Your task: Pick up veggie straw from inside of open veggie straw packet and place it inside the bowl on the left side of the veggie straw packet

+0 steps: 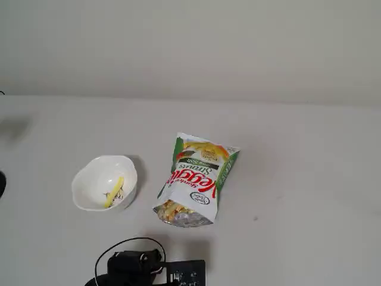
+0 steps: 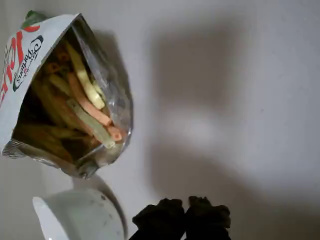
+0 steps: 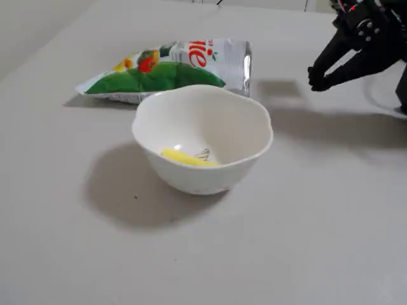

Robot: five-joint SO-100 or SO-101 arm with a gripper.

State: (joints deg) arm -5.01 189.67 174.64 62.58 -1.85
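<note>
Bowl (image 3: pixel 245 136): white, small dark drawing inside. Veggie straw (image 3: pixel 184 157): pale yellow. Veggie straw packet (image 1: pixel 199 176): white and green, red lettering, silvery lining; contents yellow, orange, green. Gripper (image 3: pixel 317 79): black

A pale-yellow veggie straw (image 1: pixel 114 192) lies slanted inside the small white bowl (image 1: pixel 87 179), which stands upright on the tabletop with a wavy rim and a dark drawing inside. Just beside it lies the white-and-green veggie straw packet (image 1: pixel 199 176), flat on its side, its open foil mouth showing yellow, orange and green sticks.
</note>
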